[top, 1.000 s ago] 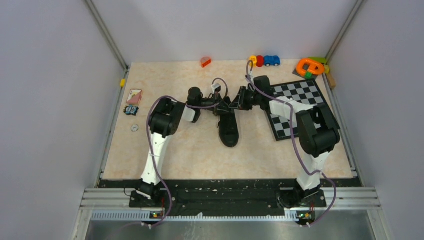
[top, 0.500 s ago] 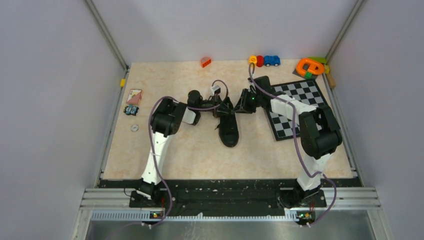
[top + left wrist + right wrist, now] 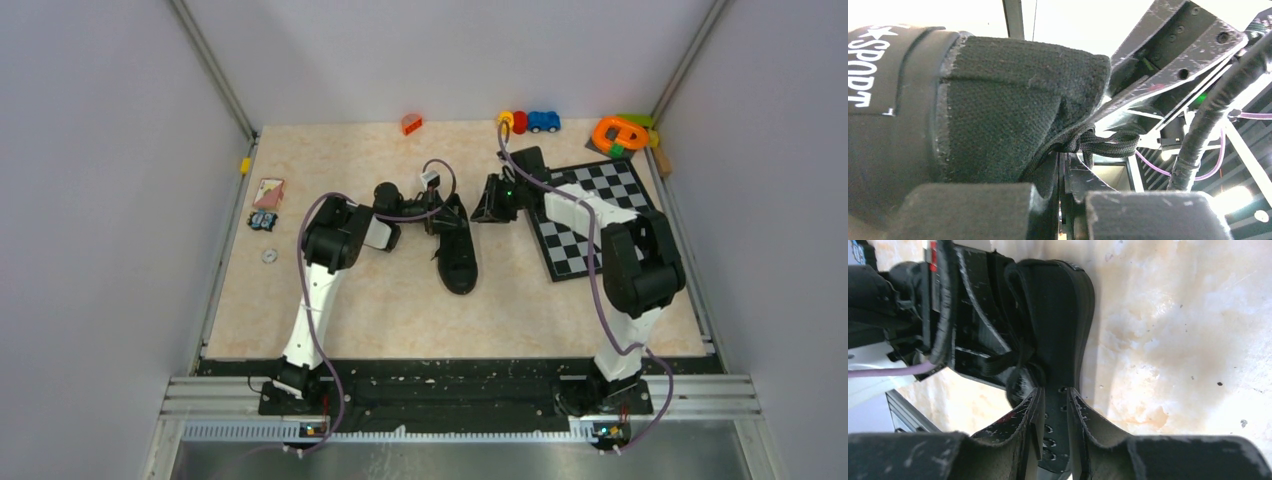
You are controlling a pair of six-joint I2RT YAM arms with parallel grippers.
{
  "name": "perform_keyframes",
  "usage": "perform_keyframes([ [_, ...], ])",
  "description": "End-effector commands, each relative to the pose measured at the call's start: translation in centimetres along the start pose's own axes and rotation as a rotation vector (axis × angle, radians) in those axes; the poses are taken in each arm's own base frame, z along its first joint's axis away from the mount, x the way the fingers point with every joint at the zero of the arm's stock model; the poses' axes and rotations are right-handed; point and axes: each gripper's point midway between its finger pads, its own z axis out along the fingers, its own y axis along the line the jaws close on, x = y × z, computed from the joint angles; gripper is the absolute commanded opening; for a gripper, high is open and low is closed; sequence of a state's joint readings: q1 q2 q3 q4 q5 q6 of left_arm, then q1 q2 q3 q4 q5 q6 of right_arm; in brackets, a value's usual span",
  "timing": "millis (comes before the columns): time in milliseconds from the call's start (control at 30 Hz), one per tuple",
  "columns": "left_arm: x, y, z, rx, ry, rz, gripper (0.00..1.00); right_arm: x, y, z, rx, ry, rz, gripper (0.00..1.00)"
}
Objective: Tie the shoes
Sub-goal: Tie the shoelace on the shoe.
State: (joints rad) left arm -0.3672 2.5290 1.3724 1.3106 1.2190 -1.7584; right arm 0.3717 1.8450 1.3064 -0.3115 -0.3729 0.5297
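Right hand [image 3: 489, 205] close to shoe; left hand [image 3: 447, 214] seemingly at shoe [image 3: 460, 263].

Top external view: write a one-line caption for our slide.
Left arm and right arm reach to the far end of a black shoe near a chessboard.

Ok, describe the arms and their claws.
The left arm and right arm have white links between black joints, each trailed by a purple cable. The left claw and right claw are black with scratched fingers. Green light on the right wrist.
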Motion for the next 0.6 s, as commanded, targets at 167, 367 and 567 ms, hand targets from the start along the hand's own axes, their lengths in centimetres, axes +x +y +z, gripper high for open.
perform_keyframes([
  [167, -0.4, -0.7, -0.1, 0.030, -0.011, 0.053, 0.00, -0.3, 1.4, -2.0, -0.302, -0.099, 0.075, 0.25],
  [367, -0.5, -0.8, 0.0, 0.038, -0.009, 0.049, 0.00, 0.4, 3.0, -2.6, -0.466, -0.132, 0.209, 0.29],
  [567, -0.5, -0.8, 0.0, 0.039, -0.010, 0.044, 0.00, 0.2, 3.4, -2.6, -0.525, -0.163, 0.260, 0.28],
])
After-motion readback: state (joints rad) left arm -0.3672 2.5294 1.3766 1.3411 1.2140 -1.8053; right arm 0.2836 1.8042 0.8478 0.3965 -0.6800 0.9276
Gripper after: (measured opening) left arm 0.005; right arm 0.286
